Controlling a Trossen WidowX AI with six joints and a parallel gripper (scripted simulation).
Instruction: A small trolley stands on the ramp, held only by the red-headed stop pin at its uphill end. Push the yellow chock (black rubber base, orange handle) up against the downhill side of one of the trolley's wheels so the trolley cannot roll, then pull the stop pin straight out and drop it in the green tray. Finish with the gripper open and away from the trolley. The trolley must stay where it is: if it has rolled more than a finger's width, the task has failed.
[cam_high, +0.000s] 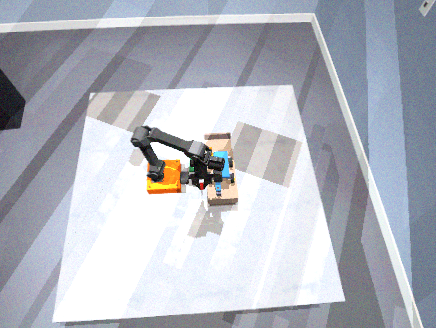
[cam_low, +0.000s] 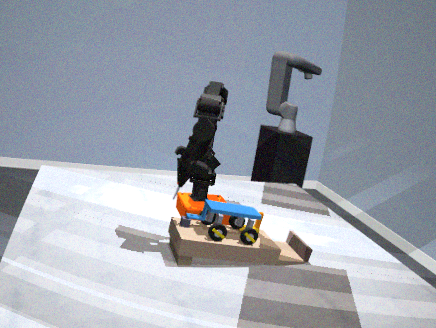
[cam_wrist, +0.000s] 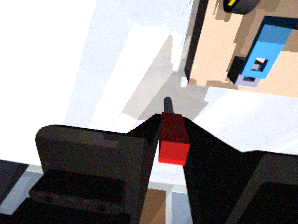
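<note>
The blue trolley (cam_high: 226, 161) (cam_low: 232, 209) stands on the wooden ramp (cam_high: 230, 196) (cam_low: 225, 253) (cam_wrist: 214, 57); its drawbar with an empty hole shows in the wrist view. My gripper (cam_high: 201, 182) (cam_low: 177, 186) (cam_wrist: 169, 121) is shut on the red-headed stop pin (cam_high: 201, 185) (cam_wrist: 173, 152), shank pointing away from the fingers. It is held in the air beside the ramp's uphill end, on the robot base's side. The chock's orange handle (cam_low: 260, 220) stands by the trolley's downhill end; whether it touches a wheel is hidden. The green tray (cam_high: 191, 169) is mostly hidden under the arm.
The orange robot base (cam_high: 165, 184) (cam_low: 187, 202) stands on the tabletop to the left of the ramp in the top view. An upright end board (cam_high: 217, 135) (cam_low: 299, 246) closes the ramp's low end. A grey arm on a black pedestal (cam_low: 281, 155) stands in the background.
</note>
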